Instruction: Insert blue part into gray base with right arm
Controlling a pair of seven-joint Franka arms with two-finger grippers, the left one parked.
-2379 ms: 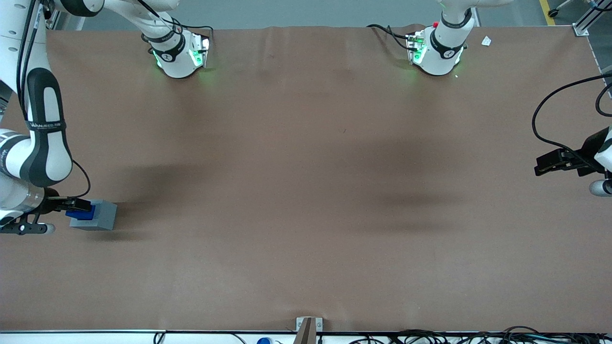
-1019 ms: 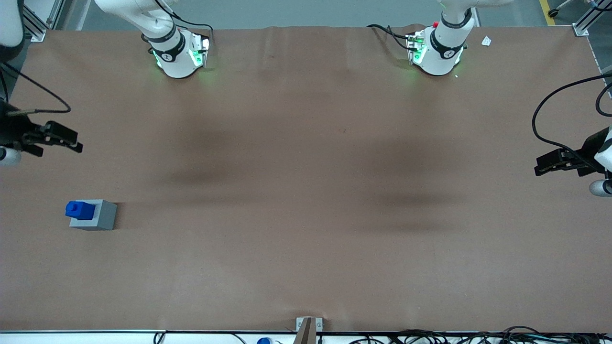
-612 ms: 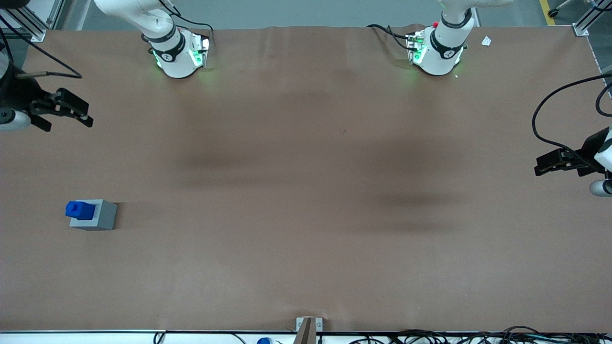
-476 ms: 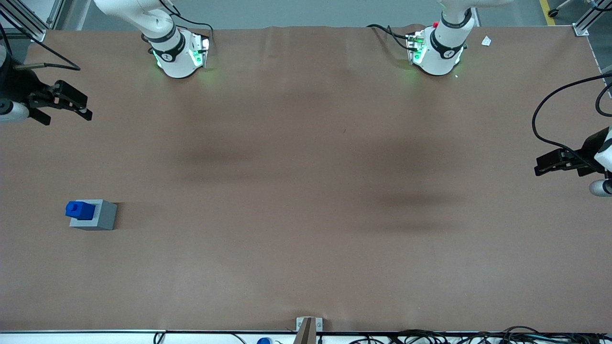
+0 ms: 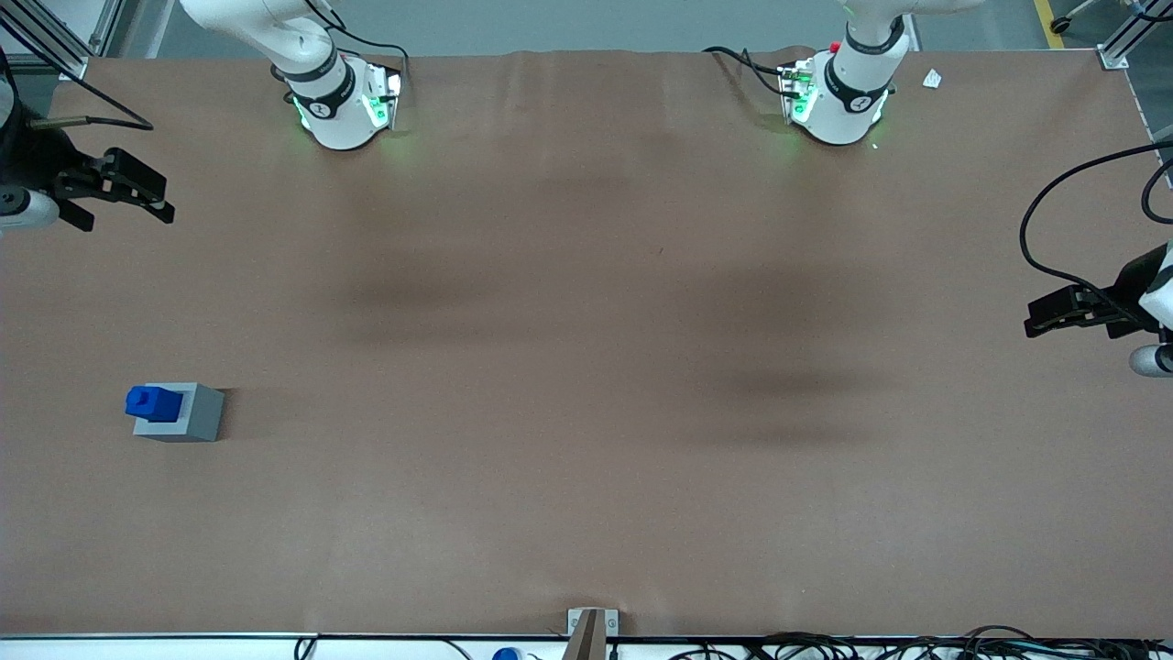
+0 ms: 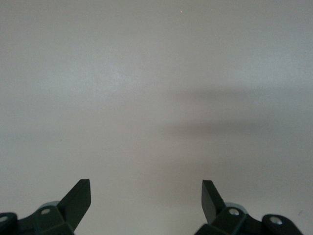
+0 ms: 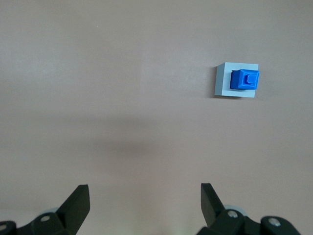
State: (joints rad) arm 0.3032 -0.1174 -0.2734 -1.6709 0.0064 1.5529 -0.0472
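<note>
The blue part (image 5: 152, 403) sits in the recess of the gray base (image 5: 191, 414) on the brown table, toward the working arm's end. Both also show in the right wrist view, the blue part (image 7: 245, 80) standing in the gray base (image 7: 222, 83). My right gripper (image 5: 151, 203) hangs open and empty, high above the table and well farther from the front camera than the base. Its fingers (image 7: 78, 201) are wide apart with only bare table between them.
Two white arm bases with green lights (image 5: 344, 101) (image 5: 838, 96) stand at the table edge farthest from the front camera. A metal bracket (image 5: 591, 628) and cables lie at the nearest edge. A small white scrap (image 5: 932, 79) lies near one arm base.
The gripper let go of the blue part in the gray base, opened, then rose and drew away from the front camera. In the last half second it barely moved.
</note>
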